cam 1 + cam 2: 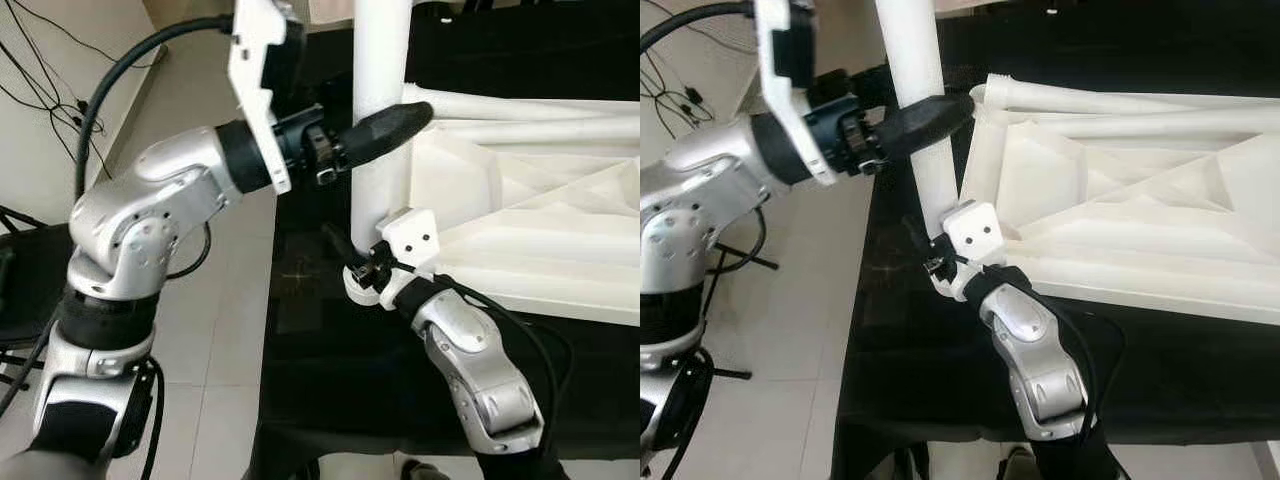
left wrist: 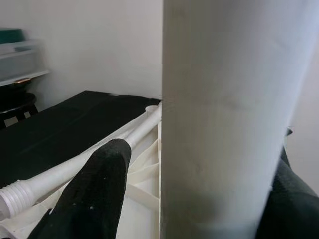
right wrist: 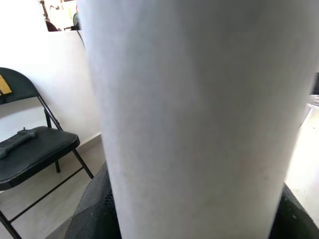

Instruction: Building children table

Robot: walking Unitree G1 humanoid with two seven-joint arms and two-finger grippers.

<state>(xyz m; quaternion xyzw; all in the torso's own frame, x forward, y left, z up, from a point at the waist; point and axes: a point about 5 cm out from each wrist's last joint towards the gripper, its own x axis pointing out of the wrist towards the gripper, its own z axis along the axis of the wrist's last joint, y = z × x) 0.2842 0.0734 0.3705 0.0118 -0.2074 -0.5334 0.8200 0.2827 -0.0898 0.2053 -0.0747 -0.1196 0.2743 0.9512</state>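
A white table leg stands upright at the corner of the white tabletop, which lies upside down on a black-covered table. My left gripper is open around the leg high up, one black finger wrapping its front. My right gripper is shut on the same leg low down, near its base. In the left wrist view the leg sits between both fingers. The right wrist view has the leg pressed between dark pads.
Two more white legs lie across the tabletop, one with a threaded end. A black folding chair stands on the tiled floor left of the table. Cables run along the wall at far left.
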